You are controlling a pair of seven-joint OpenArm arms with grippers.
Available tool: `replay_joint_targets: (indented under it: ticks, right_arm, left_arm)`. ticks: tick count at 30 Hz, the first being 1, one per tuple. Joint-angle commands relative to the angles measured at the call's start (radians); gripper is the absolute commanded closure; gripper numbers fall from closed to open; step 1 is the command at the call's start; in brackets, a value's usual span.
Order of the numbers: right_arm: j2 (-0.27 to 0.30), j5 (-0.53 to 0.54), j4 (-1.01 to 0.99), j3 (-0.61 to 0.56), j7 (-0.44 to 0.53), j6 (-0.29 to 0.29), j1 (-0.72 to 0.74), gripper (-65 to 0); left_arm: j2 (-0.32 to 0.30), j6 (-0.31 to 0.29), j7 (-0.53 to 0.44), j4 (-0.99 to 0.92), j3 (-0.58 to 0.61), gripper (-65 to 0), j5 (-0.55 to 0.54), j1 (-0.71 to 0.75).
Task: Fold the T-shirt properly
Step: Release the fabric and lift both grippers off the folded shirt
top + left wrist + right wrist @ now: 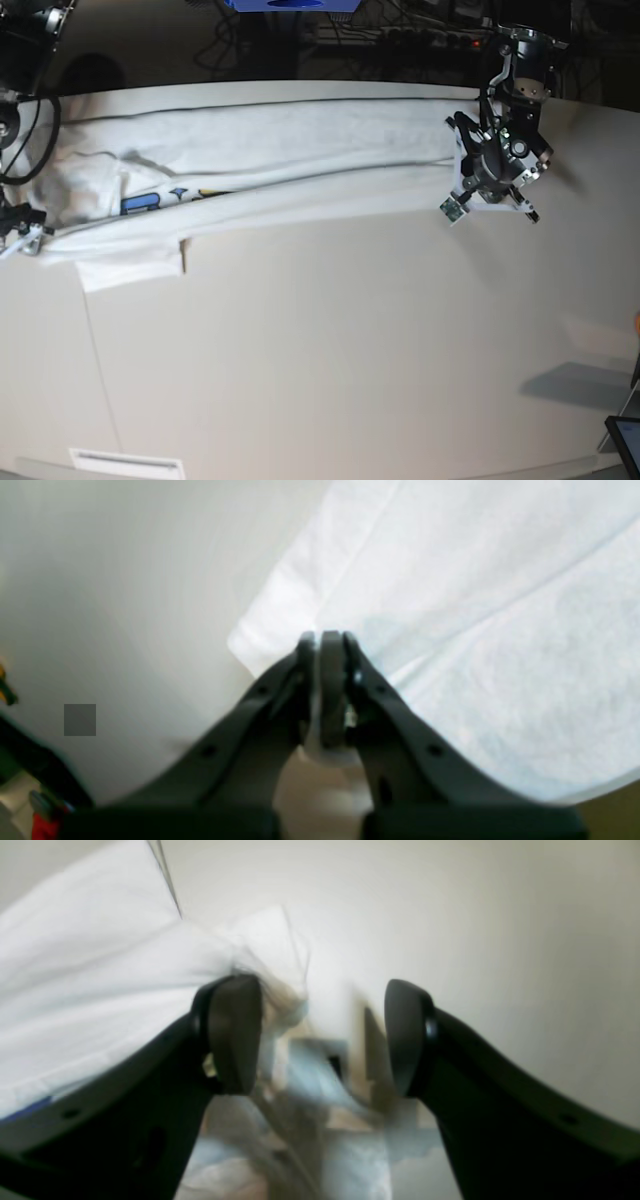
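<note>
A pale table [330, 350] carries the T-shirt [280, 160], stretched along the table's far edge, print showing near its left end.

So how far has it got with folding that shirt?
Done: the T-shirt already lies as a long, narrow band across the table, so a lengthwise fold looks made. In hand: the left gripper is shut on the cloth at one end, while the right gripper stands open beside the other end. Left: folding the long band across into a compact stack, by the look of it.
</note>
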Motion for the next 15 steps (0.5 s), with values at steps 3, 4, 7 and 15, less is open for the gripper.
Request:
replay_joint_targets:
  ticks: [3,4,7,15]
  right_arm:
    - [0.024,-0.001,0.04,0.009,-0.034,-0.048,0.003,-37.1]
    - [0.024,-0.001,0.043,0.012,-0.063,-0.059,0.003,-37.1]
    - [0.009,-0.001,0.08,0.096,-0.117,-0.068,-0.005,-37.1]
    - [0.024,-0.001,0.146,0.205,-0.2,-0.069,-0.003,-37.1]
  left_arm:
    - [-0.013,0.003,0.009,-0.029,-0.012,0.0,0.021,-0.016]
    - [-0.013,0.003,0.009,-0.042,-0.012,0.0,0.021,-0.018]
    - [-0.013,0.003,0.007,-0.057,-0.011,0.0,0.021,-0.018]
    - [-0.013,0.003,0.007,-0.06,-0.003,0.0,0.021,-0.038]
